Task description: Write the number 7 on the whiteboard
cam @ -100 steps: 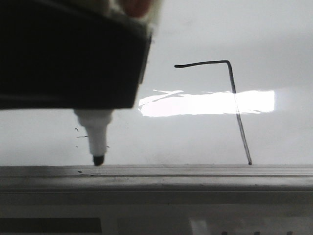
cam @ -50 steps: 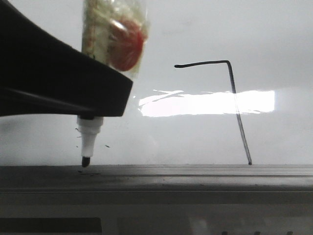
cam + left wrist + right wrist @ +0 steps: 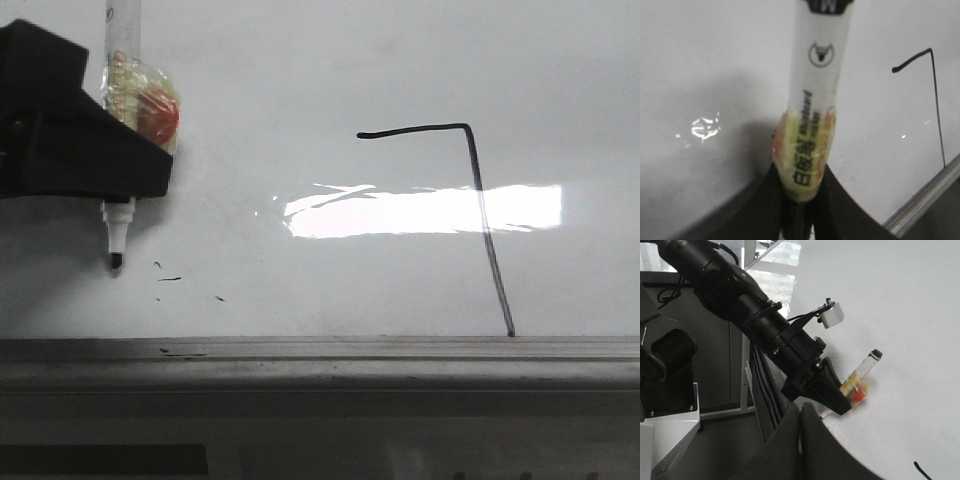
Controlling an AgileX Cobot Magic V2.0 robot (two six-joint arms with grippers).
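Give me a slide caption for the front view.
Left gripper holds the marker beside the finished number 7 on the whiteboard.

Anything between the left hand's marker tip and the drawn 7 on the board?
Nothing visible. The left hand holds the marker. Between it and the number 7 is bare whiteboard, with only glare and a few small black specks.

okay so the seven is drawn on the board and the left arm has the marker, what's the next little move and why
Probably draw the left gripper back from the whiteboard and park it. The number 7 looks complete, bar and downstroke reaching the grey ledge. The marker is clamped between the fingers, and its tip sits well left of the figure, seemingly off the surface.
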